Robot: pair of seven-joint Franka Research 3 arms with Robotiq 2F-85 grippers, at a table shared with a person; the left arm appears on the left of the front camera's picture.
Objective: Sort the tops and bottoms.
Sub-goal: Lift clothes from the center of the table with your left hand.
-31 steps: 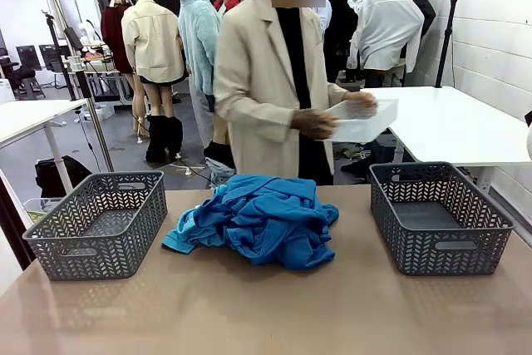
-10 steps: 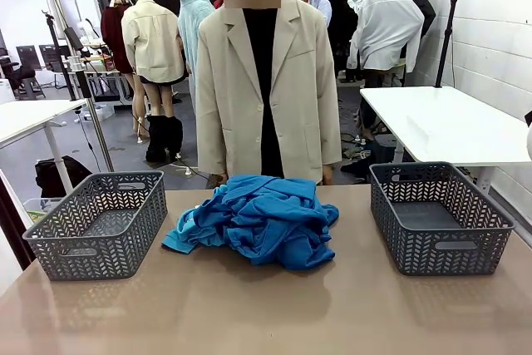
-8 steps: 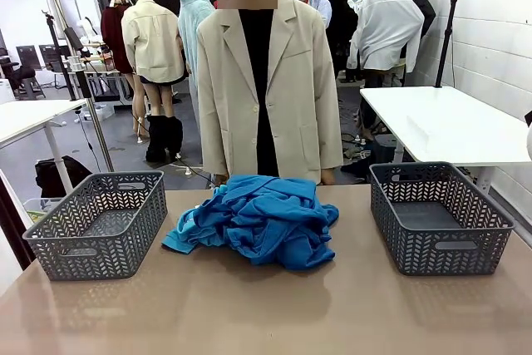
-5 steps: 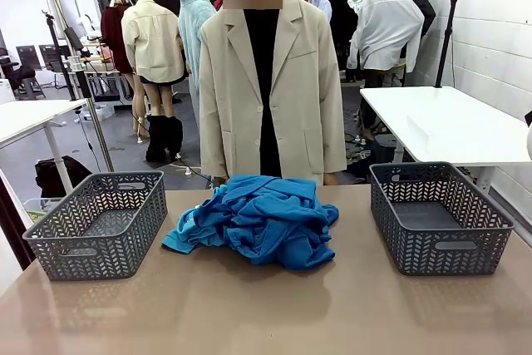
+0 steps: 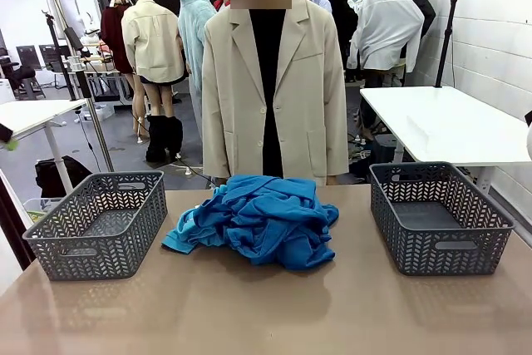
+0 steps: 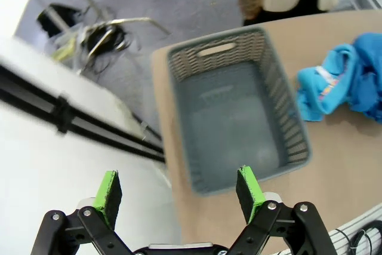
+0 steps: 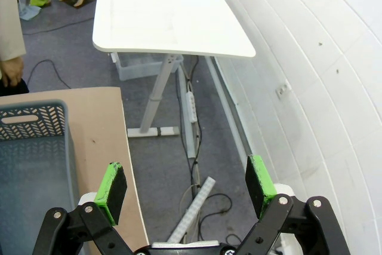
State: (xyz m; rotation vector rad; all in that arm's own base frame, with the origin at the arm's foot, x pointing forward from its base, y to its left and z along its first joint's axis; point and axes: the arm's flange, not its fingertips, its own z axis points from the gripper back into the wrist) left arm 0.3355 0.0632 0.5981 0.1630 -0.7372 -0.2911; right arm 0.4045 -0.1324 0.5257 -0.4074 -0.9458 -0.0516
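A crumpled pile of royal blue and lighter blue tops point(image 5: 253, 220) lies in the middle of the table, between two baskets. I cannot pick out any bottoms in the pile. In the left wrist view, my left gripper point(image 6: 178, 188) hangs open and empty high over the left grey basket point(image 6: 233, 111), with the edge of the tops point(image 6: 346, 82) at the right. A dark tip with a green pad point(image 5: 5, 139) shows at the front view's left edge. My right gripper point(image 7: 185, 182) is open and empty, beyond the outer end of the right grey basket point(image 7: 30, 165).
A person in a beige coat point(image 5: 274, 81) stands at the far side of the table, behind the pile. The left basket point(image 5: 100, 222) and the right basket point(image 5: 440, 218) hold nothing. A white table point(image 7: 167, 10) and a white wall point(image 7: 310, 58) lie to the right.
The person, who held a white box three seconds ago, now faces the table and has shifted slightly right. A green-padded tip has come in at the front view's left edge.
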